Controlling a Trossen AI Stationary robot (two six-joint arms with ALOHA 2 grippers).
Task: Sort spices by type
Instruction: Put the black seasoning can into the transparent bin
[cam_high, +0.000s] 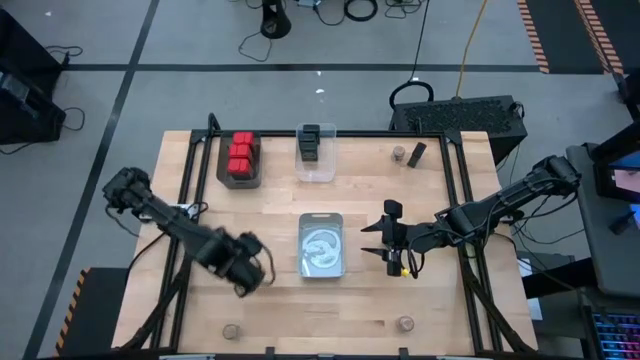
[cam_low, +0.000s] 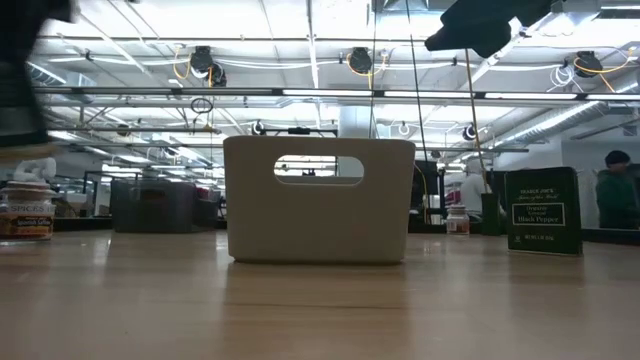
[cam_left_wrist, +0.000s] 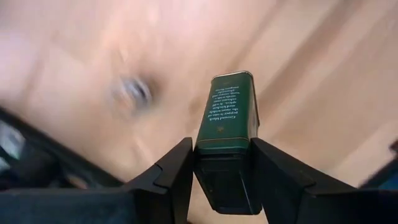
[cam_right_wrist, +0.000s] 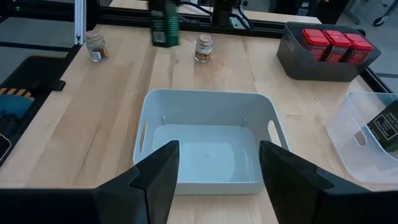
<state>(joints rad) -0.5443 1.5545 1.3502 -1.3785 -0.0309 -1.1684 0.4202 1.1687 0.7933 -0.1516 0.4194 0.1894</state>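
Dark green and boxy, the pepper tin (cam_left_wrist: 227, 118) is sitting clamped between the left tool's (cam_left_wrist: 224, 180) two dark fingers, its printed label facing the wrist camera. In the high view that left tool (cam_high: 243, 265) is hanging over the lower left of the table (cam_high: 440, 310).

Three red boxy spices (cam_high: 241, 155) are sitting together in a dark tray (cam_high: 222, 172) at the upper middle-left, and black boxy spices (cam_high: 310, 142) are resting in the clear bin (cam_high: 322, 172) just right of it. A white handled bin (cam_high: 303, 265) is standing at centre. Round brown-topped jars are showing at the lower left (cam_high: 231, 329), lower right (cam_high: 405, 323) and upper right (cam_high: 398, 153), the last beside another dark box (cam_high: 416, 154).

The right tool (cam_high: 392, 238) is hovering right of the white bin with its fingers apart, holding nothing.
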